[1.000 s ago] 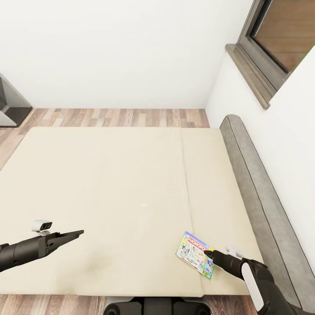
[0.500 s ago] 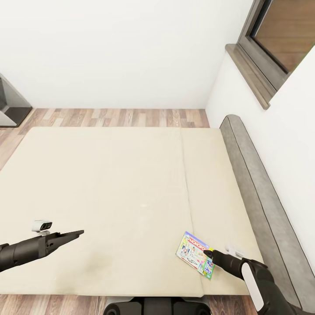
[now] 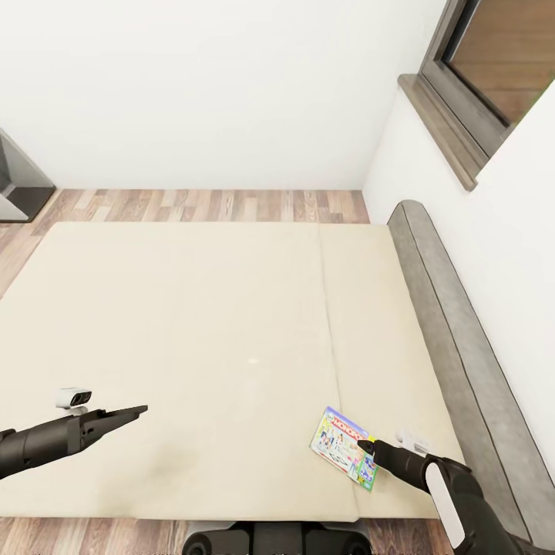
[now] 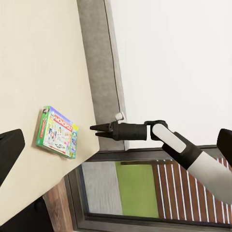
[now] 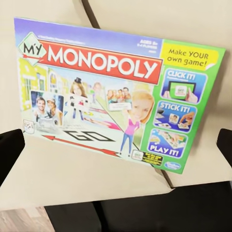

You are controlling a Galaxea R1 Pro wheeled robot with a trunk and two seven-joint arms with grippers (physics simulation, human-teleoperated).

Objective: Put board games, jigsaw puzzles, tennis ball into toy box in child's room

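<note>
One flat rectangular board game box with a green-white cover and a red "Monopoly" band (image 3: 344, 449) is lying flat on the wide low bed with the beige mattress (image 3: 200, 339), near the mattress's front right corner and just beside the seam that runs down the mattress. It is the only toy lying on the bed in the head view. The grey-brown padded headboard (image 3: 455, 339) is running along the right side of the bed, under one dark-framed window (image 3: 486, 62) in the white wall.

Two dark arms are reaching over the mattress. The right gripper (image 3: 365, 446) is hovering at the box's right edge; in the right wrist view its two dark fingertips (image 5: 10, 150) are standing wide apart at either side of the cover (image 5: 121, 96), holding nothing. The left gripper (image 3: 139, 409) is pointing out over bare mattress, well apart from the box; in the left wrist view its two fingertips (image 4: 9, 145) are also showing far apart, gripping nothing, with the box (image 4: 57, 132) and the right gripper (image 4: 95, 129) ahead of them.

Wood-plank floor (image 3: 200, 206) is showing beyond the bed.
</note>
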